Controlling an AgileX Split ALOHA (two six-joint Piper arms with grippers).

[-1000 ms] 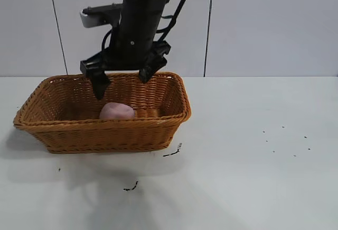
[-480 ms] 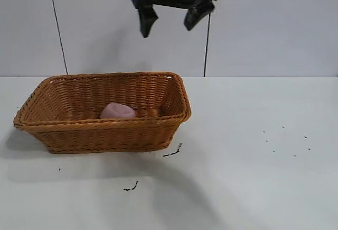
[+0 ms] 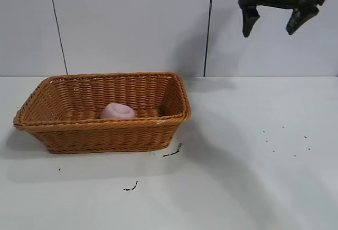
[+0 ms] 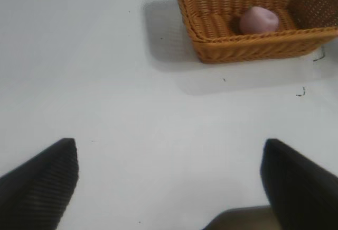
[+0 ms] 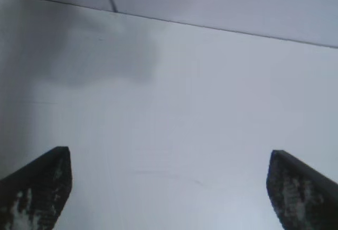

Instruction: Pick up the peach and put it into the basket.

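The peach (image 3: 117,111) lies inside the basket (image 3: 63,129), on its woven floor toward the middle and near the front wall, with its dented top facing up; the left wrist view shows the same, the peach (image 4: 259,19) resting on the bottom of the basket (image 4: 211,50) and touching no gripper. The basket stands on the white bench (image 3: 237,177) in the left half of the exterior view, its braided rim level and its flared sides upright. A few small dark scraps (image 3: 172,152) lie on the bench just in front of the basket's right front corner, and another bit (image 3: 131,187) lies nearer the camera. The right gripper (image 3: 273,23) hangs high above the bench at the upper right of the exterior view, well apart from the basket and against the pale wall (image 3: 132,24), with its two dark fingers (image 3: 247,20) spread wide and nothing between them. In its own wrist view the right gripper's fingers (image 5: 37,190) are likewise far apart, over bare bench. The left gripper (image 4: 169,185) shows only in its own wrist view, well apart from the basket, its fingers (image 4: 39,182) spread wide and holding nothing.
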